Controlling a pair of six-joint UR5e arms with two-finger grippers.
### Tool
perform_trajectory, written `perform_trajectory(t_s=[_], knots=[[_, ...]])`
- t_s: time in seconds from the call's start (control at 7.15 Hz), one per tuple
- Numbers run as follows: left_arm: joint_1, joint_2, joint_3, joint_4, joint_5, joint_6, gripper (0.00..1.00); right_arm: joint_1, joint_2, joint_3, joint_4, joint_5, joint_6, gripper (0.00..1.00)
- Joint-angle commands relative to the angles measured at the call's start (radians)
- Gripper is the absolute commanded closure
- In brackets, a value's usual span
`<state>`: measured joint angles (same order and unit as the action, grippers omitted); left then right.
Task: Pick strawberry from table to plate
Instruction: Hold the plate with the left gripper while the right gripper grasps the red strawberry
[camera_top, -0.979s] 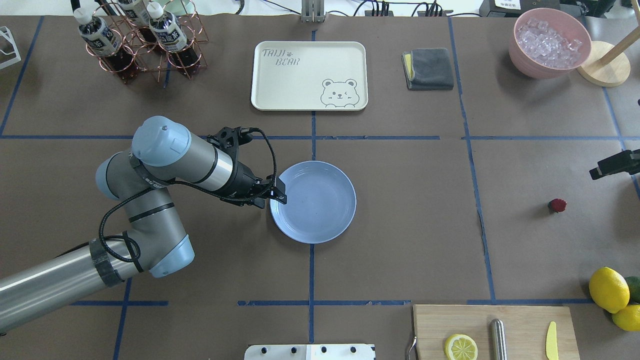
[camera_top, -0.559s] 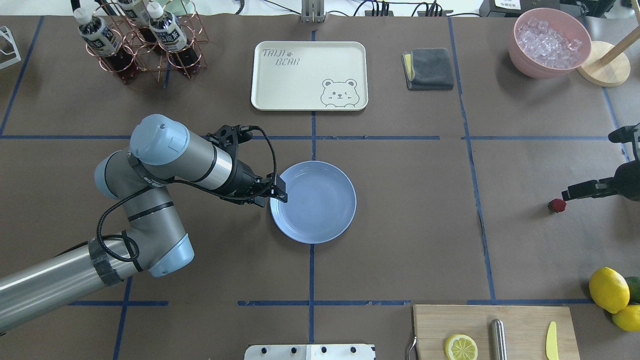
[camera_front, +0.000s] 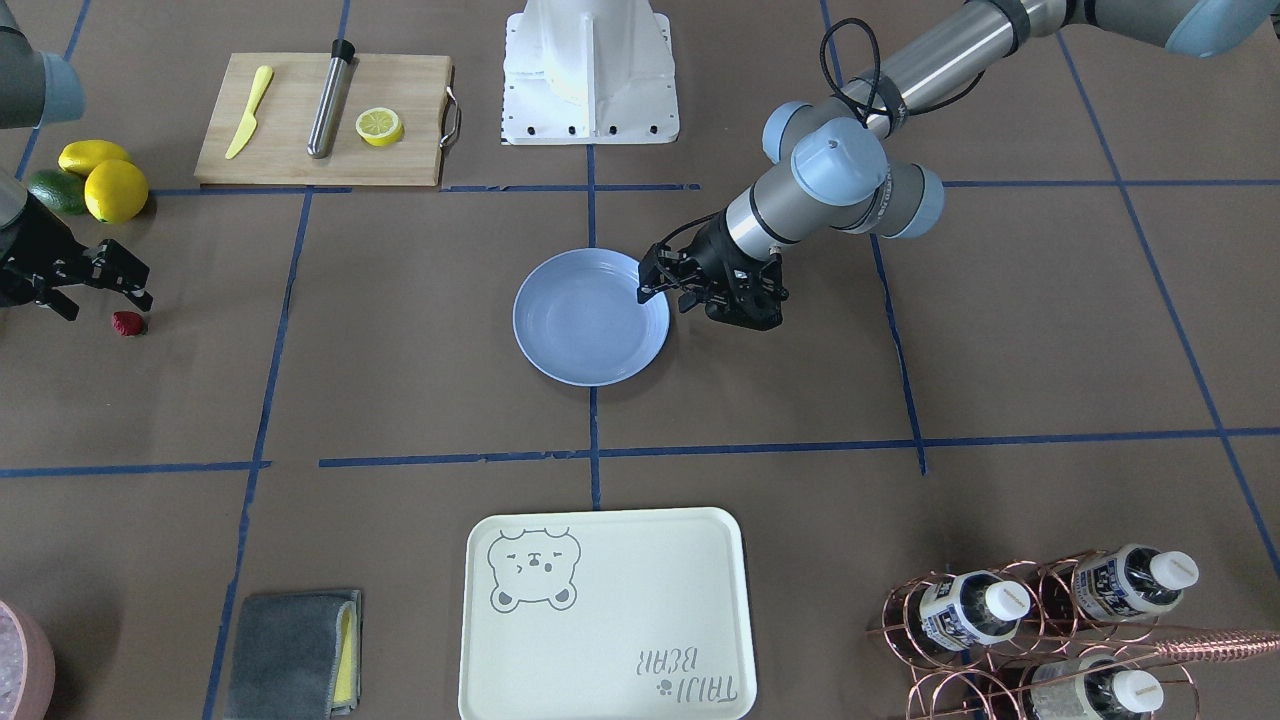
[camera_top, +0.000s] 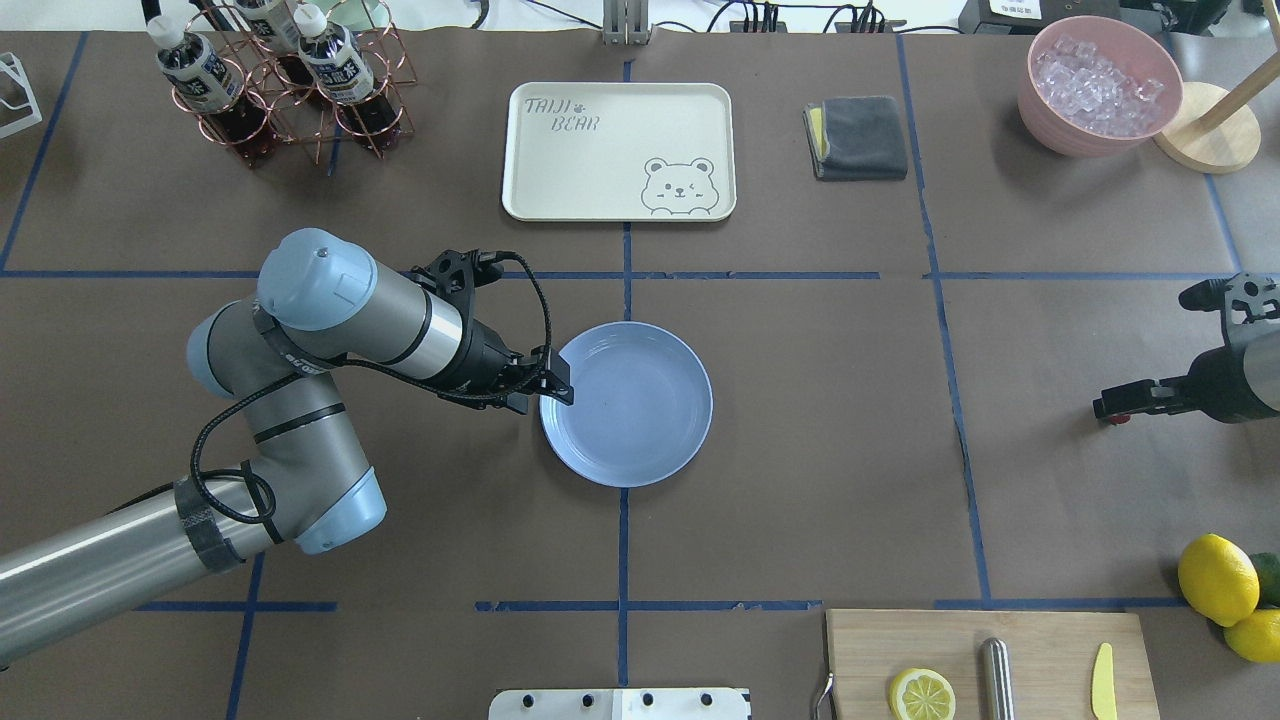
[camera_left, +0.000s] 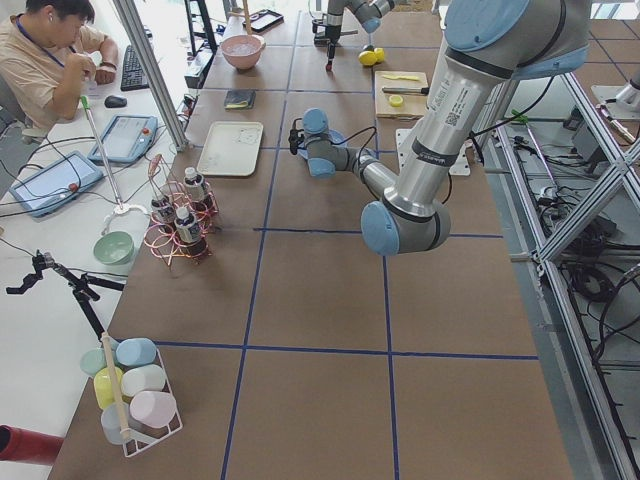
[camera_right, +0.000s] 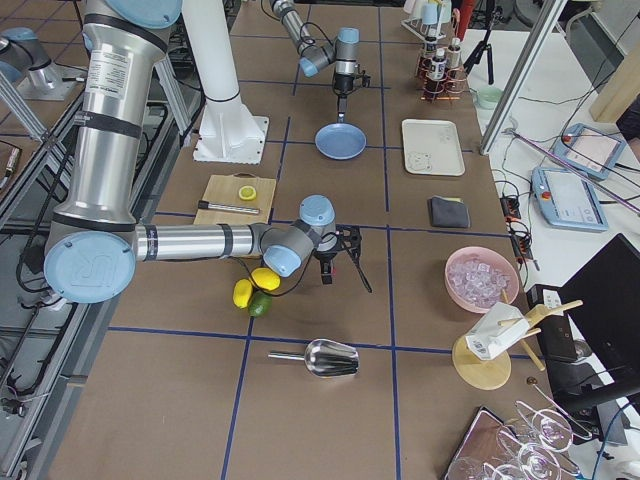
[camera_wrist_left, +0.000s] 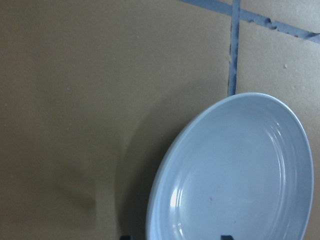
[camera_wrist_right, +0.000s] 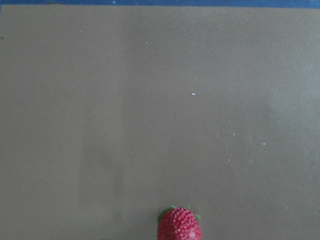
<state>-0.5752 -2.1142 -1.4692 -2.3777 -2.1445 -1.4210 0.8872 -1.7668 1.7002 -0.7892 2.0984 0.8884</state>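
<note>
The strawberry is a small red berry lying on the brown table far to my right. In the right wrist view the strawberry sits at the bottom edge. My right gripper hovers just over it, open, with one finger covering most of the strawberry from above. The light blue plate rests mid-table and holds nothing. My left gripper is open at the plate's left rim. One of its fingertips peeks in beside the plate and the other over it in the left wrist view.
A cream bear-print tray, a grey cloth and a pink bowl of ice line the far side. Lemons and a cutting board are near right. A bottle rack stands far left.
My right gripper has come in from the right edge, moving leftward and lower until it is over the strawberry. The left arm has barely moved.
</note>
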Motion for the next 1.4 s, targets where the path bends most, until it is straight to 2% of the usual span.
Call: perform_trajectory(t_s=[0.0, 0.14, 0.28, 0.42, 0.7, 0.84, 1.12, 1.26], knots=[[0.000, 0.002, 0.001, 0.000, 0.002, 0.001, 0.32, -0.019, 0.056, -0.059, -0.001, -0.021, 0.012, 0.09], [0.000, 0.003, 0.001, 0.000, 0.002, 0.002, 0.32, -0.017, 0.059, -0.068, 0.001, -0.021, 0.012, 0.15], [0.000, 0.002, 0.001, 0.000, 0.000, 0.002, 0.32, -0.017, 0.060, -0.068, 0.001, -0.021, 0.012, 0.35], [0.000, 0.003, 0.001, 0.000, 0.002, 0.002, 0.32, -0.014, 0.053, -0.070, 0.001, -0.021, 0.011, 0.42], [0.000, 0.003, 0.003, 0.000, 0.002, 0.002, 0.32, -0.014, 0.047, -0.063, 0.001, -0.020, 0.011, 0.28], [0.000, 0.003, 0.003, 0.000, 0.002, 0.002, 0.32, -0.013, 0.044, -0.062, 0.001, -0.020, 0.011, 0.27], [0.000, 0.003, 0.003, 0.000, 0.002, 0.002, 0.32, -0.014, 0.044, -0.062, 0.001, -0.018, 0.011, 0.29], [0.000, 0.003, 0.003, -0.002, 0.002, 0.002, 0.32, -0.014, 0.044, -0.060, 0.002, -0.018, 0.011, 0.40]])
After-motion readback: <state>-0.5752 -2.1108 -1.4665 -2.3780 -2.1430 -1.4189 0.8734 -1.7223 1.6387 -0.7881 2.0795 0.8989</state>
